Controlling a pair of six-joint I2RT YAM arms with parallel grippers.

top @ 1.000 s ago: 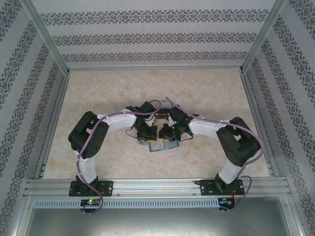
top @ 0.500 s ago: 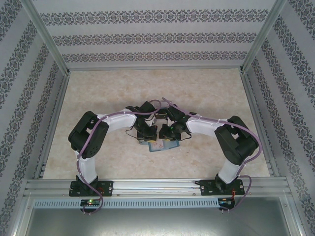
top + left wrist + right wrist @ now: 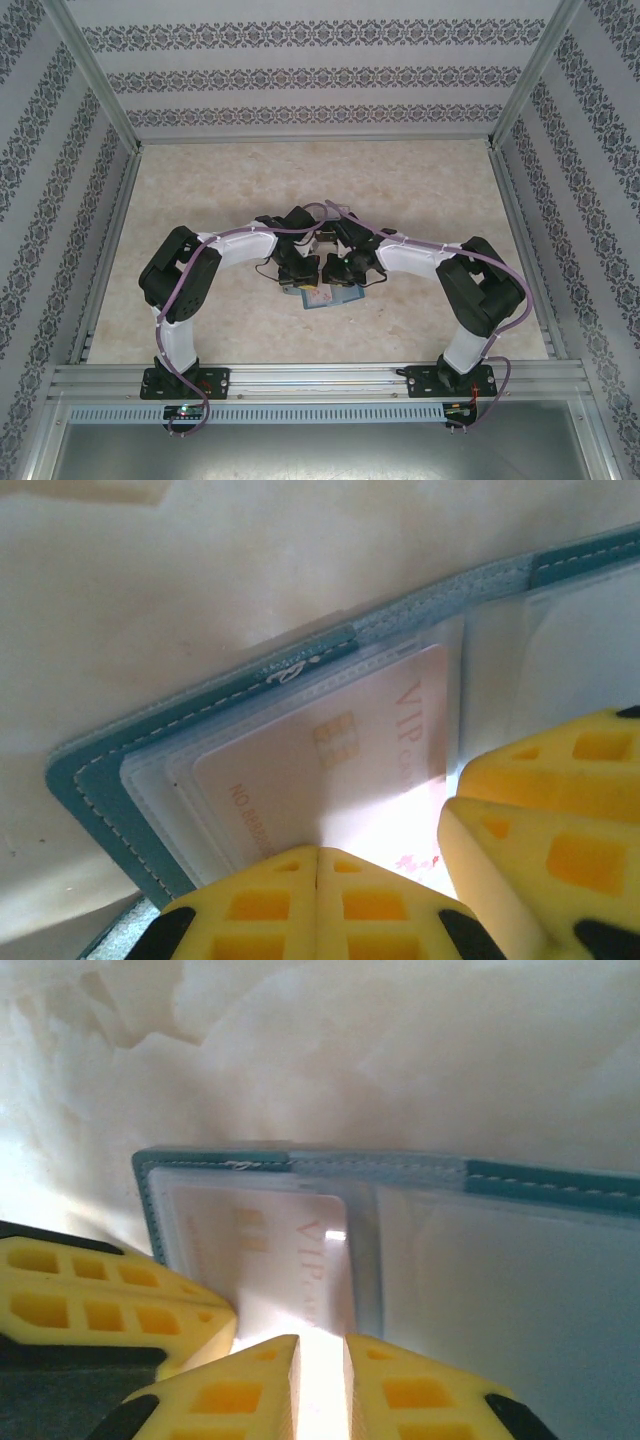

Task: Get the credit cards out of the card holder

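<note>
The card holder (image 3: pixel 330 297) is a small teal-blue wallet with pale stitching along its border. It lies opened flat on the surface, its two inner panels of clear, grey-blue pockets facing up, directly under and ahead of both pairs of fingers. One of the credit cards, a pale whitish-pink card (image 3: pixel 330 770) with a gold chip, gold "VIP" lettering and an orange number line, sits in the pocket next to the holder's outer edge. Its near end reaches the left fingers (image 3: pixel 250 910) and runs into the narrow gap between the right fingers (image 3: pixel 240 1390).
</note>
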